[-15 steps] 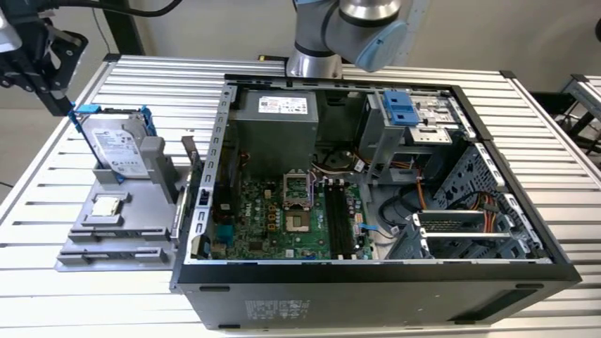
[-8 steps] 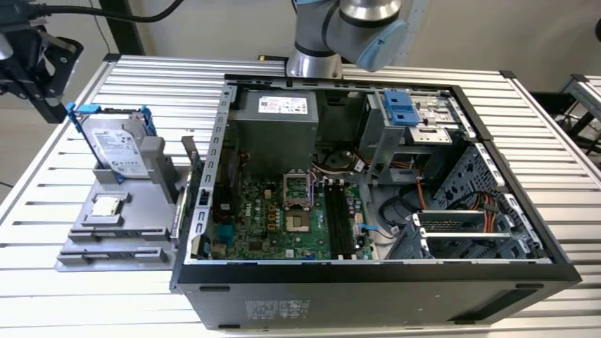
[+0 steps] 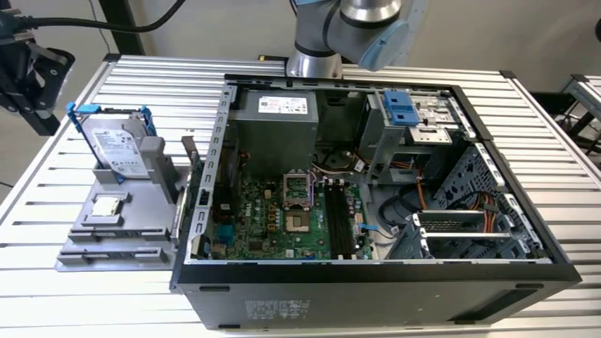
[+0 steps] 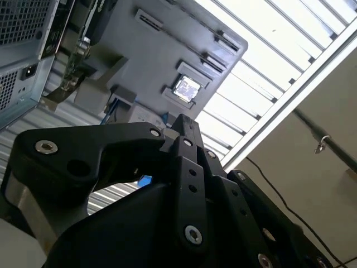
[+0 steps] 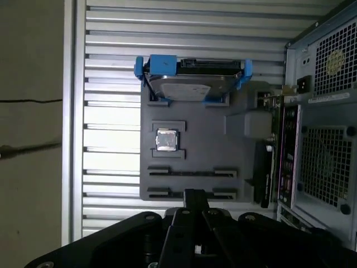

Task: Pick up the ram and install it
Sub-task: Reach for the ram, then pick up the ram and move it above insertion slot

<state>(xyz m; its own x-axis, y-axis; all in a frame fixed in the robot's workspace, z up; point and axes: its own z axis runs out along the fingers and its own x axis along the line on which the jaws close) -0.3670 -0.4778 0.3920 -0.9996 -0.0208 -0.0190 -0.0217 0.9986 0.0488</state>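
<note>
Hovering above the tray (image 5: 223,151), gripper (image 5: 193,194) pressed together, empty. Ram (image 3: 179,208) apparently stands on edge along the tray's rim facing the case (image 3: 376,282). Judgement: spread wide, straddle mid-stick squarely, lift straight.

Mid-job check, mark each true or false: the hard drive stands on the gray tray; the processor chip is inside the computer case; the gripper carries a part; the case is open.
1. The hard drive in its blue bracket stands on the gray tray. True.
2. The processor chip is inside the computer case. False: it lies on the gray tray, outside the case.
3. The gripper carries a part. False: it is shut with nothing in it.
4. The computer case is open, with the motherboard showing. True.
</note>
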